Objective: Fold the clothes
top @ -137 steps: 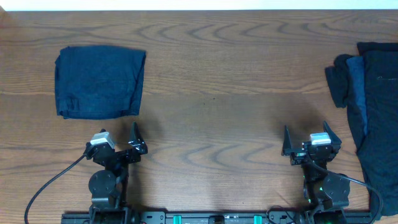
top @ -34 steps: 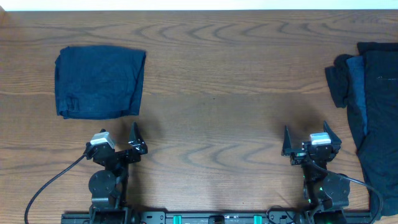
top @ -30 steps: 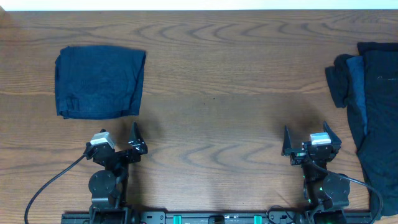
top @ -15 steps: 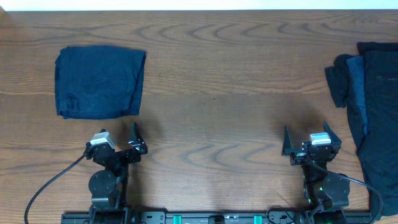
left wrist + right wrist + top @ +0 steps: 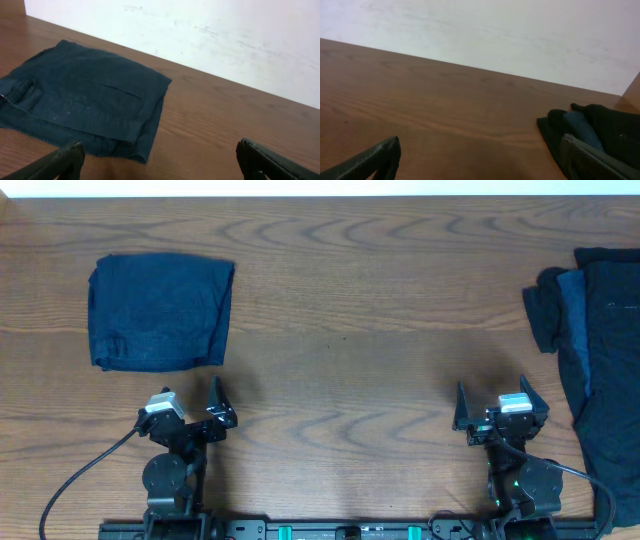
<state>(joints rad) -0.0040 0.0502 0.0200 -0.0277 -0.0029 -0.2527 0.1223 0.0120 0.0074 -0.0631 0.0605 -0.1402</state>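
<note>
Both arms sit parked at the near edge, left gripper and right gripper spread wide, empty. A folded navy garment lies set aside far left; the rumpled dark pile waits far right, which probably leaves the middle of the table free for folding

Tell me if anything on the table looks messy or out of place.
Only the rumpled pile of dark clothes at the right, bunched and unfolded. The folded garment on the left lies neat.
</note>
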